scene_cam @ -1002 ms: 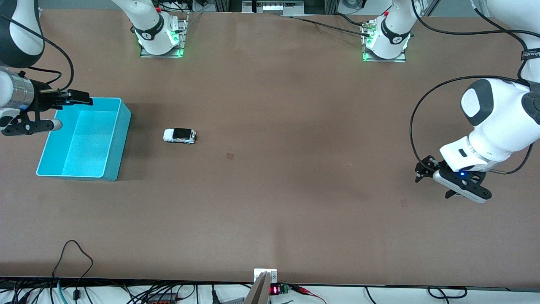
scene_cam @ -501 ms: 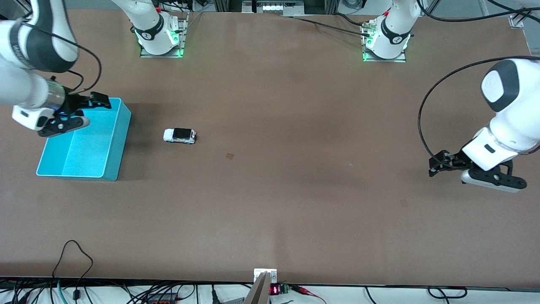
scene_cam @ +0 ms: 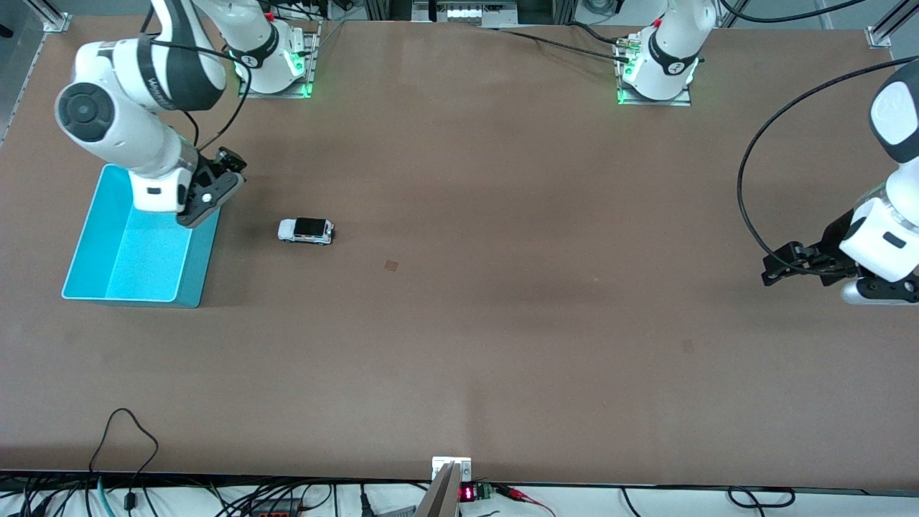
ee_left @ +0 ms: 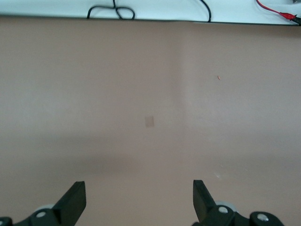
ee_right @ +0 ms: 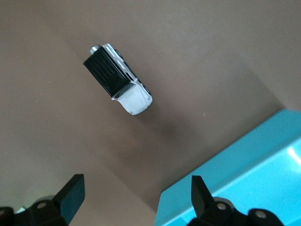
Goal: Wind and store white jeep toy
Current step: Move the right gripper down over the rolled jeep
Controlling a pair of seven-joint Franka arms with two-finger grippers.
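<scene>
Figure. The white jeep toy (scene_cam: 306, 230) stood on its wheels on the brown counter (scene_cam: 502, 323), beside the teal bin (scene_cam: 136, 248) and clear of it, on the side toward the left arm's end of the counter and about level with the bin's middle. The bin held nothing that could be seen.

The right gripper (scene_cam: 215, 188) hung over the bin's corner nearest the toy, empty, its fingers (ee_right: 70, 195) spread wide; in the right wrist view the toy (ee_right: 118, 80) lay ahead of the gap between them, with the bin's rim (ee_right: 225, 160) beside it. The left gripper (scene_cam: 797, 262) hung over bare counter at the left arm's end, well apart from the toy; its fingers (ee_left: 75, 202) were likewise released and empty, and that arm was rising and drawing back.

Handling, as a judgement: the toy looked small, light and rigid, probably hard plastic or metal, with smooth flanks that could slip under a loose pinch. Its free-rolling wheels would let it run away if nudged along its length. A grasp across the two long sides, at mid-body below the black rear roof panel (ee_right: 106, 70), seemed soundest; winding would likely call for pressing it down and drawing it backward on the counter.
</scene>
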